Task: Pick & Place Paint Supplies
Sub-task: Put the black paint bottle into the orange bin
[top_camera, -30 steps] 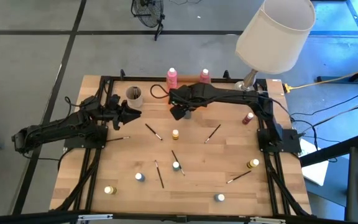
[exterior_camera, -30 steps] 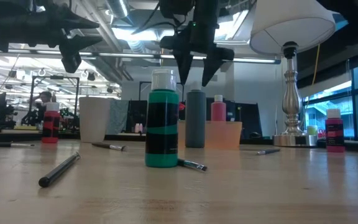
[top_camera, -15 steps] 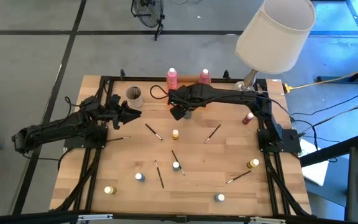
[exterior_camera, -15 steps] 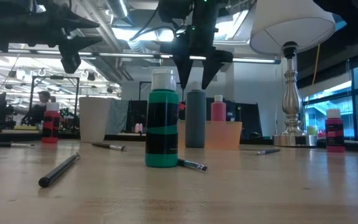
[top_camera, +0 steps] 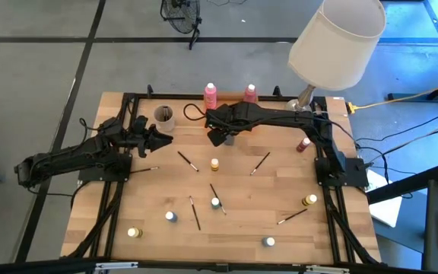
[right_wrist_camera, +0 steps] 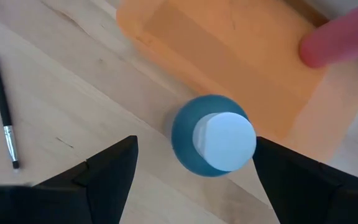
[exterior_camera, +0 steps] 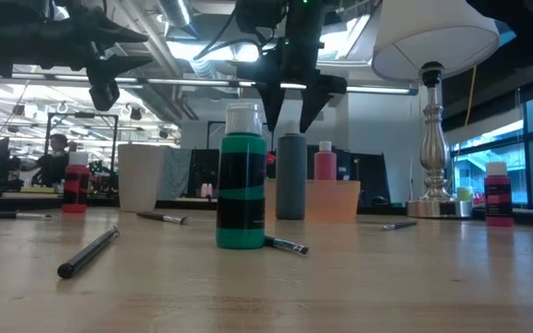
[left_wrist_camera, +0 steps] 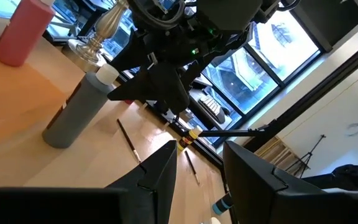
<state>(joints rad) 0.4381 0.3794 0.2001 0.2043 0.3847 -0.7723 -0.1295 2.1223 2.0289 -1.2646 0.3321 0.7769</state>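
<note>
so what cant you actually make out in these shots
- High view: the grey bottle is covered by the right gripper hovering open above it; only the low and wrist views show it.
- High view: the orange tray is mostly hidden under the right arm.
- Low view: what the beige cup holds, since its wall blocks the inside.
- Left wrist view: the left gripper has its finger bases cut off by the bottom edge.
- All views: bottle labels are too small to read.

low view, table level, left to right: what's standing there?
Red bottle → beige cup → green bottle → grey bottle → orange tray → lamp base → pink bottle.
</note>
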